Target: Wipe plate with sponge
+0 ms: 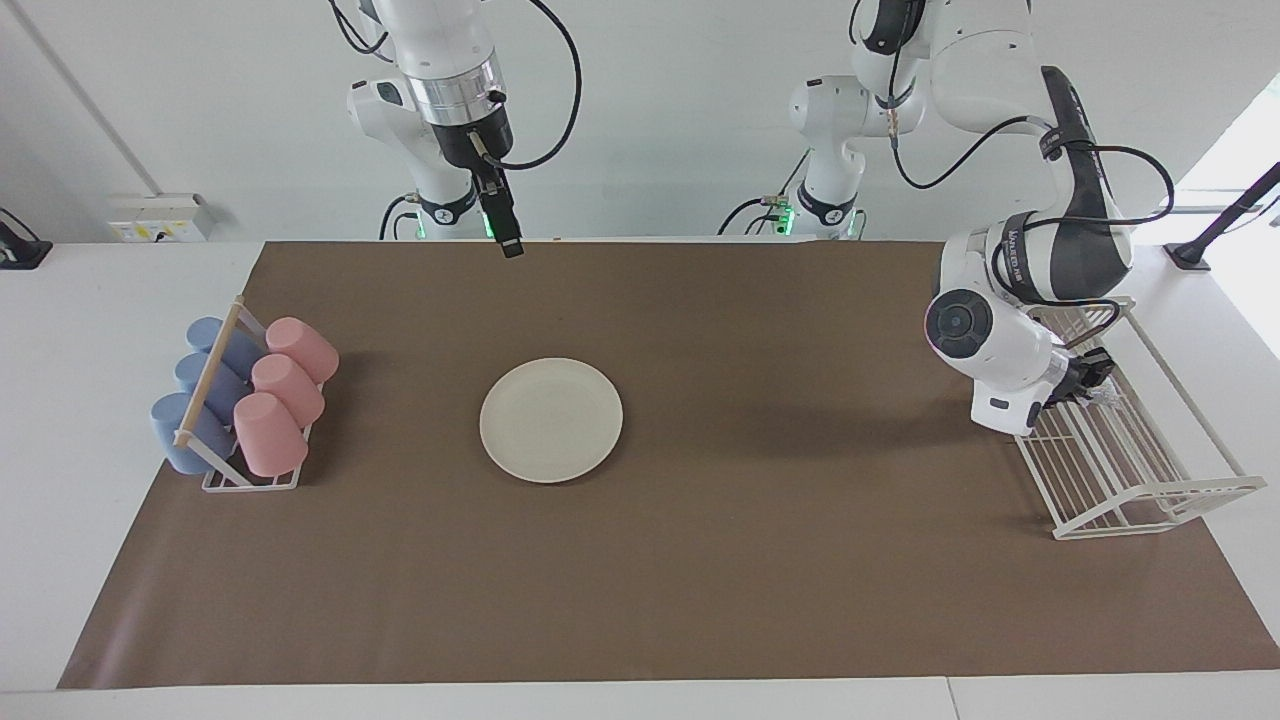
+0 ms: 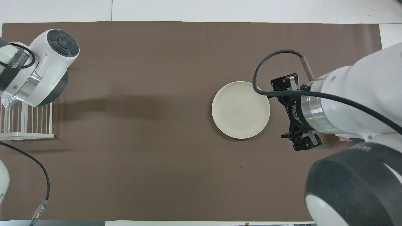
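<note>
I saw the plate (image 1: 551, 420) lying flat and bare near the middle of the brown mat (image 1: 700, 560) on the surface. The sponge (image 1: 1106, 397) showed as a silvery wad in the white wire rack (image 1: 1130, 470) at the left arm's end, right at the left tool (image 1: 1092, 385); whether that tool gripped it I could not tell. The right tool (image 1: 511, 245) hung raised over the mat's edge by the robots, waiting; it was fully open. A rack of pink and blue cups (image 1: 245, 400) stood at the right arm's end.

the round cream plate (image 1: 551, 420) lies flat mid-table; the sponge (image 1: 1104, 397), seemingly a silvery wad, sits in the rack toward the left arm's end.
</note>
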Robot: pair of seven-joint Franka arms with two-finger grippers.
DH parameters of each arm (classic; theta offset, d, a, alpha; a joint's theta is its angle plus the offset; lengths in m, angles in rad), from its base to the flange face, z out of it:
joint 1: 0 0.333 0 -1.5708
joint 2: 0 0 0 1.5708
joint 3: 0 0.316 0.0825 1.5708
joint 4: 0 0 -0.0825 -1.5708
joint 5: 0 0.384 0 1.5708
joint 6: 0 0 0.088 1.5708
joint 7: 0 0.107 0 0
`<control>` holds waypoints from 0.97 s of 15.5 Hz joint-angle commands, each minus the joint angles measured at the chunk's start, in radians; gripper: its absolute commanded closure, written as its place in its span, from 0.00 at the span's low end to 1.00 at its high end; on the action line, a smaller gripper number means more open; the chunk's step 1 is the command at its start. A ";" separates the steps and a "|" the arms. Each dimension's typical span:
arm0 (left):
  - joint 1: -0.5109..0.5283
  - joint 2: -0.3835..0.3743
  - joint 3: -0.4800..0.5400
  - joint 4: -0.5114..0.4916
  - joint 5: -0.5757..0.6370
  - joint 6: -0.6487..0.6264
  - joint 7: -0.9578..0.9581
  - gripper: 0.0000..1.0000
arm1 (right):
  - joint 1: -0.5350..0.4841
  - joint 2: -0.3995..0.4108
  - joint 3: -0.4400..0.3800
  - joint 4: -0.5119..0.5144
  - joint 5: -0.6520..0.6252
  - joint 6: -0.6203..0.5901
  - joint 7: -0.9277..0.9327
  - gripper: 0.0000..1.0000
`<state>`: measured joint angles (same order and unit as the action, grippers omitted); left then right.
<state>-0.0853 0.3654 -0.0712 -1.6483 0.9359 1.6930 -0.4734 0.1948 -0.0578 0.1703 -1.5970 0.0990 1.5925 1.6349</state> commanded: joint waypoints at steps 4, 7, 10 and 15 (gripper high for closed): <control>0.002 -0.081 0.007 0.076 -0.297 -0.039 0.006 1.00 | -0.002 -0.011 0.006 -0.017 0.013 0.007 -0.038 0.00; 0.006 -0.077 0.010 0.249 -0.657 -0.191 0.006 1.00 | 0.000 -0.033 0.006 -0.056 0.013 0.015 -0.059 0.00; 0.051 -0.121 0.017 0.268 -0.985 -0.214 -0.008 1.00 | -0.002 -0.037 0.009 -0.074 0.013 0.066 -0.110 0.00; 0.121 -0.183 0.016 0.179 -1.385 -0.219 0.015 1.00 | 0.054 -0.011 0.011 -0.066 0.042 0.167 0.020 0.00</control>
<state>0.0199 0.2217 -0.0513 -1.3997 -0.3342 1.4764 -0.4709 0.2221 -0.0646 0.1747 -1.6426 0.1215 1.7139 1.5927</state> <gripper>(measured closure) 0.938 0.000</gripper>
